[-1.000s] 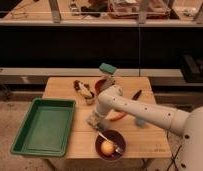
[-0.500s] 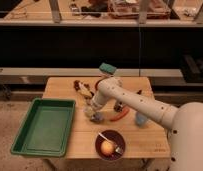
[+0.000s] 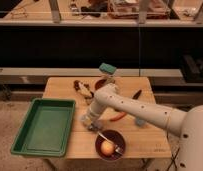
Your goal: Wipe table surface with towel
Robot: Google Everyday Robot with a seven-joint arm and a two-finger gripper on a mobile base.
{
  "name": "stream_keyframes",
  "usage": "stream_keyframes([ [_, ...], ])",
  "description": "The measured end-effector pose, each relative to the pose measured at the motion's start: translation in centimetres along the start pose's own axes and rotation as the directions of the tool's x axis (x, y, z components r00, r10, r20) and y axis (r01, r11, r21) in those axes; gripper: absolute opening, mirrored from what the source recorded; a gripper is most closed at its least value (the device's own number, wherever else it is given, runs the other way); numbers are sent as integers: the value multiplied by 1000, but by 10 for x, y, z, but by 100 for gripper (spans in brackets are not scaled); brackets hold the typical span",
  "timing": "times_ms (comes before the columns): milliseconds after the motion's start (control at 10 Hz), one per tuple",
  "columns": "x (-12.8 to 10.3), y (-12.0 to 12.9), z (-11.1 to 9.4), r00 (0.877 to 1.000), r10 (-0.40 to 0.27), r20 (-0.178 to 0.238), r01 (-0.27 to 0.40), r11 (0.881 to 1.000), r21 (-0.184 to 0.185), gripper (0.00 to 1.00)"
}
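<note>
On the wooden table (image 3: 60,86) the gripper (image 3: 91,122) sits low, grip unreadable, the towel (image 3: 84,90) apart behind it.

One wooden table (image 3: 59,88) fills the middle of the frame. One green tray (image 3: 43,101) lies at the lower left. One dark bowl (image 3: 120,138) sits at the lower centre, holding one round yellow thing (image 3: 108,148) and one utensil (image 3: 105,136).

One white arm (image 3: 137,110) comes in from the lower right. It ends in one gripper (image 3: 91,123), low over the table just right of the tray.

Near the table's upper edge are one teal block (image 3: 107,68), one reddish dish (image 3: 100,84) and one brown-and-white lump (image 3: 84,90). On the right half lie one dark stick (image 3: 137,94), one orange-red strip (image 3: 118,117) and one small grey-blue thing (image 3: 140,121).
</note>
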Motion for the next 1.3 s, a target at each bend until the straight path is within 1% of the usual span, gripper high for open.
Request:
stream_keyframes([
  [100,-10,-11,-2,999,-29,16,29,1000,-10,0],
  [300,-22,-16,-1,997,-55,50,57,998,-24,0],
  [400,-31,-8,0,997,-44,66,47,998,-35,0],
  [500,-37,4,0,997,-23,72,26,999,-41,0],
  [600,-38,15,1,997,-8,74,11,999,-44,0],
  [700,-34,31,2,997,12,74,-8,999,-50,0],
  [900,-22,52,-3,998,34,60,-30,997,-64,0],
  [1000,-12,54,-5,998,29,49,-26,998,-66,0],
  [1100,1,48,-5,999,12,38,-10,998,-60,0],
  [1200,15,35,-4,999,-14,30,15,999,-49,0],
  [1300,22,24,-1,999,-28,27,29,999,-39,0],
])
